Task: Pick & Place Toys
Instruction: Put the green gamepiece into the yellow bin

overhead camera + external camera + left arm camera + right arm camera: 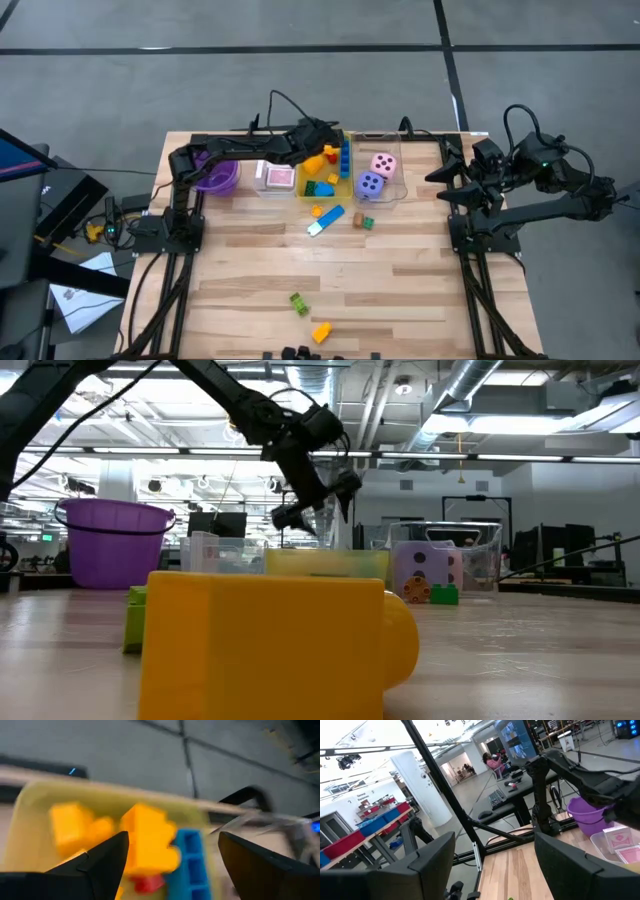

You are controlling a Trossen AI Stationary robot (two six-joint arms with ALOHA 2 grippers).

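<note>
My left gripper (326,147) hangs open over the far part of the yellow bin (343,186); in the low view the gripper (318,500) is well above the bins. Past its fingers an orange block (147,845) shows in the bin, among blue (192,857), red (147,882) and other orange blocks (75,827). The pink die (382,163) and purple die (371,184) sit in a clear bin. Red-and-white cards (279,177) lie in another clear bin. My right gripper (495,855) is held high at the table's right edge, open, with nothing between its fingers.
The purple bowl (216,176) stands left of the bins. Loose on the table are an orange block (317,211), a blue block (328,220) and small blocks (362,221) near the bins, and a green block (298,302) and a yellow block (321,332) near the front edge.
</note>
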